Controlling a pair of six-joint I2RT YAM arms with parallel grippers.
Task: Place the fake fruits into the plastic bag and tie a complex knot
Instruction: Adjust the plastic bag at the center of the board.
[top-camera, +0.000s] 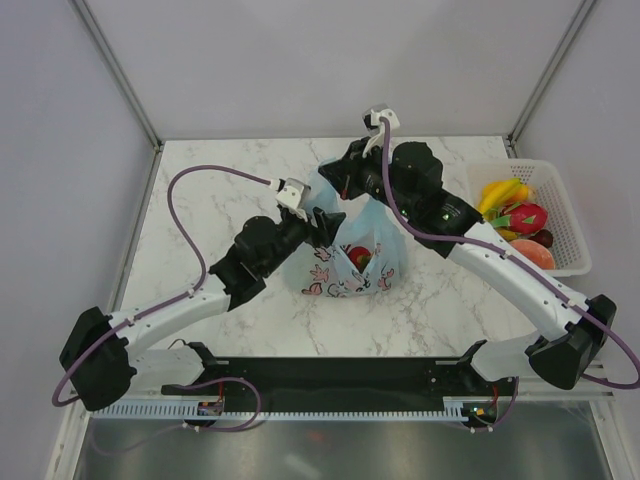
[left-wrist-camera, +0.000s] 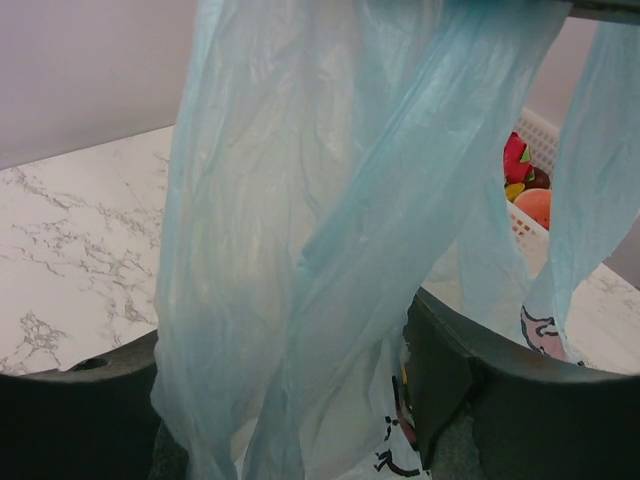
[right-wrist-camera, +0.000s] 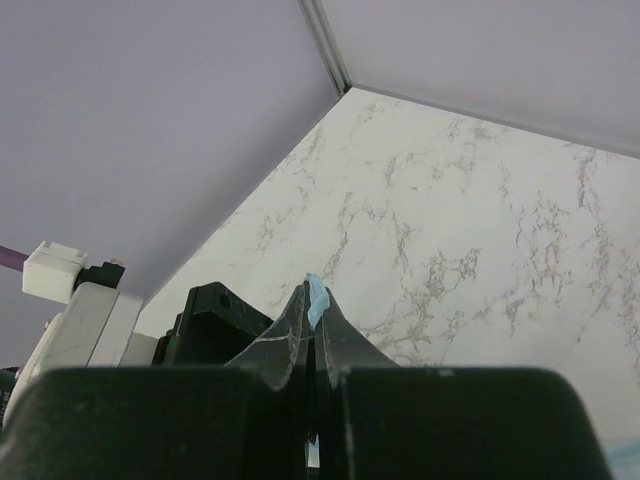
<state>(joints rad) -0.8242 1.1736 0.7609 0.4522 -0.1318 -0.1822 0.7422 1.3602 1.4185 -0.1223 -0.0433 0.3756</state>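
While my right gripper (right-wrist-camera: 316, 305) pinches a bit of the plastic bag (top-camera: 340, 272) tight, my left gripper (left-wrist-camera: 270, 360) is wide apart, with the bag hanging between its fingers. The bag sits mid table (top-camera: 220, 180). Most fake fruits (top-camera: 515, 215) lie in the white basket (top-camera: 530, 164).

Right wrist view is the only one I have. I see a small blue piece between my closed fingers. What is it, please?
Observer: It is the top of the plastic bag. The right gripper is shut on it and holds it up.
Operator: Thank you. And where is the left gripper?
Observer: The left gripper is open beside the bag, and the hanging blue film passes between its fingers.
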